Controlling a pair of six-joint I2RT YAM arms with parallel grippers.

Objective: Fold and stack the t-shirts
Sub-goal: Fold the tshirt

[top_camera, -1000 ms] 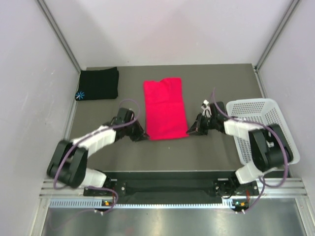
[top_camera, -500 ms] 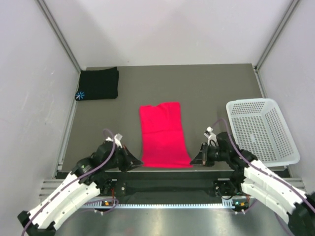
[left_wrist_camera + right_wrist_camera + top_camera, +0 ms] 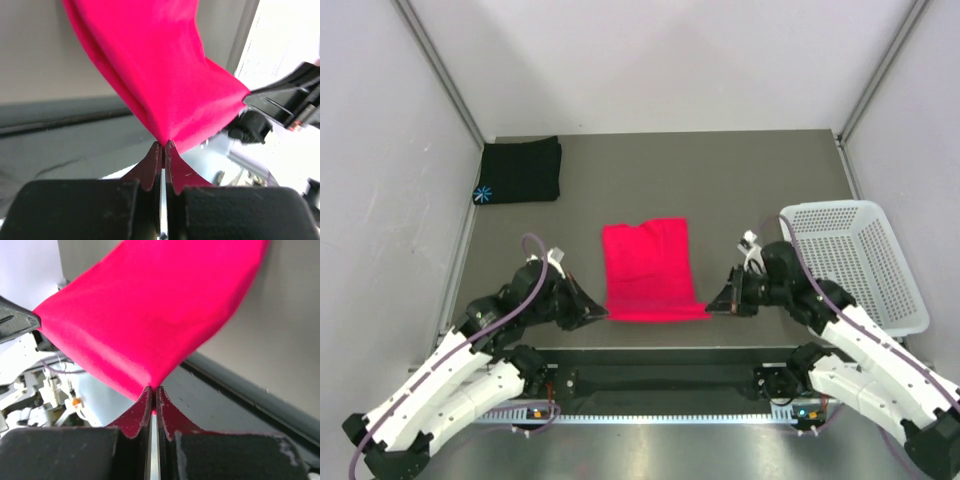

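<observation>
The red-pink t-shirt [image 3: 647,270] lies folded in the middle of the table, its near edge lifted off the surface. My left gripper [image 3: 597,316] is shut on the shirt's near left corner [image 3: 165,141]. My right gripper [image 3: 712,308] is shut on its near right corner [image 3: 152,386]. In both wrist views the red cloth [image 3: 160,65] hangs stretched from the pinched tips toward the far side [image 3: 150,305]. The black t-shirt [image 3: 520,170], with a light-blue starburst mark [image 3: 483,193], lies folded in the far left corner, away from both grippers.
A white perforated basket [image 3: 850,262] stands at the right edge of the table, just beyond my right arm. Side walls and metal frame posts close in the table. The rail with the arm bases runs along the near edge.
Both grippers first pulled the red shirt toward the near edge, then raised its near edge and carried it back away from the bases. The shirt now looks shorter. The black shirt has not moved.
</observation>
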